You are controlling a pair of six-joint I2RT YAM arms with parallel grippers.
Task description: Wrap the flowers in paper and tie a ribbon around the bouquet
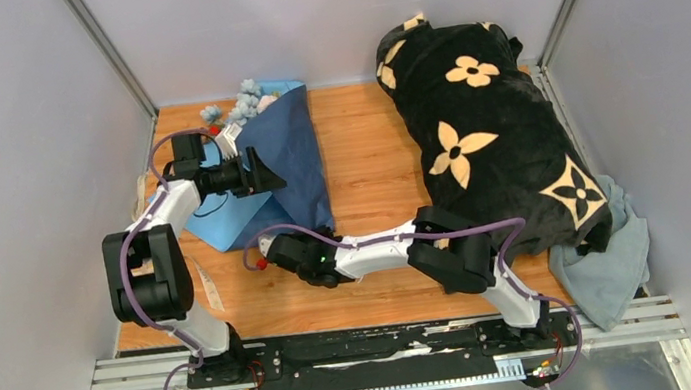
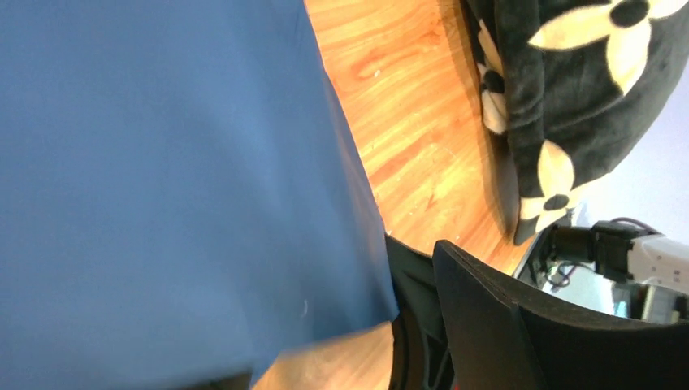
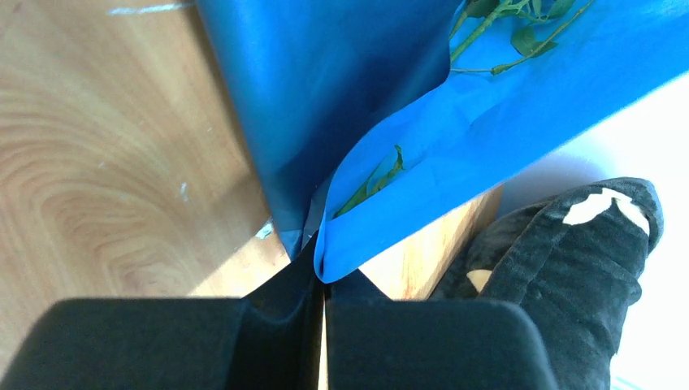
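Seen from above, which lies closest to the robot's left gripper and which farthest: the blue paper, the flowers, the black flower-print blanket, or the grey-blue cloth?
1. crinkled navy and light-blue paper: right at the left gripper.
2. pale blue flowers: just beyond, toward the back wall.
3. black plush blanket: across the table, on the right.
4. grey-blue cloth: far right, near corner.

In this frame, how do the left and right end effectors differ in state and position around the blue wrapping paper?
The left end effector is open and holds nothing; the right end effector is shut on the thin wrapping paper, navy one side and light blue the other. The left is over the sheet's middle; the right is at its near tip, low to the wooden table. Both have black fingers.
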